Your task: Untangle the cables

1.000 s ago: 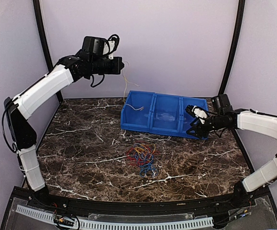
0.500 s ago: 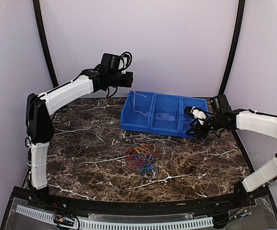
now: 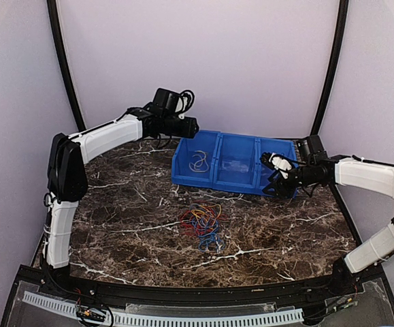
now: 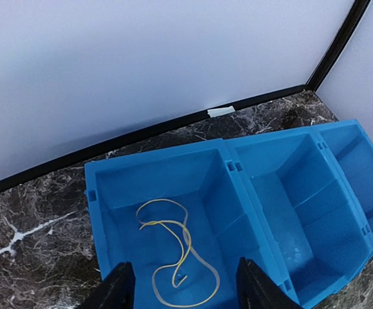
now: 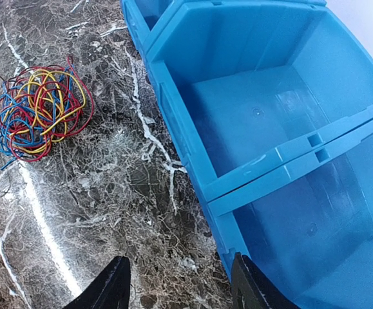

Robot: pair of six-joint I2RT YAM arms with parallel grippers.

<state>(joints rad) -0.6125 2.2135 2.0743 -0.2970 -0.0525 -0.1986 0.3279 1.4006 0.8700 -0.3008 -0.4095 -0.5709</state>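
Cables [image 3: 201, 223] lie mostly as one red, blue and yellow knot on the counter [image 3: 115, 204], in front of the blue bin [image 3: 234, 180] and apart from it. One yellow wire [image 3: 197, 162], dangling from the left claw [image 3: 192, 127] a second ago, now rests loose in the bin's left compartment. That claw, lowered over it, stands spread and empty. So one strand looks sorted and the knot remains. Right claw [image 3: 276, 174] hovers spread, holding nothing, by the bin's right end. Open counter surrounds the knot; the bin's front wall is the nearest edge.
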